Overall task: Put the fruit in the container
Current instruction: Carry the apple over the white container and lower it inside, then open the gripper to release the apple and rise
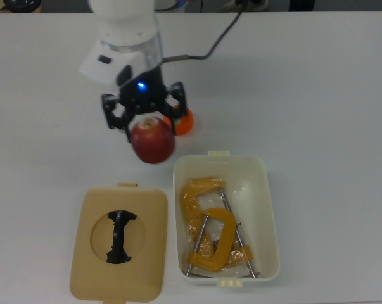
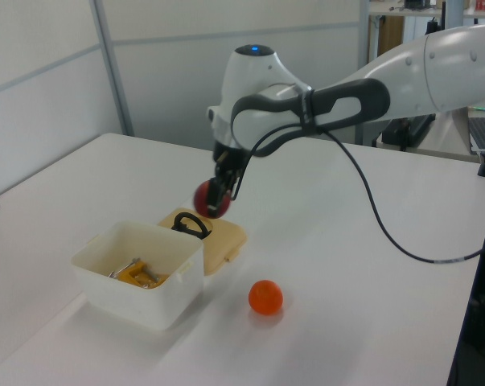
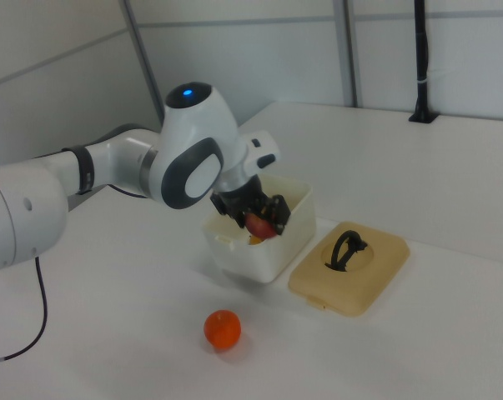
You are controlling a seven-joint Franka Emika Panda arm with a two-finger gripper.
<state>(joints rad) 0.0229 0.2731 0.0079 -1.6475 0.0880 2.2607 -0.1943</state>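
One pincer (image 1: 150,126) clamped on one apple (image 1: 152,140) — aloft, one orange (image 2: 265,297) on table, one container (image 1: 267,190), two clamps (image 1: 210,237).

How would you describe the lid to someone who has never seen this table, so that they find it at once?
Find the white tub holding yellow clamps on the white table. In the top view, the lid lies flat beside the tub's left. It alone is tan, with a black handle at its centre.
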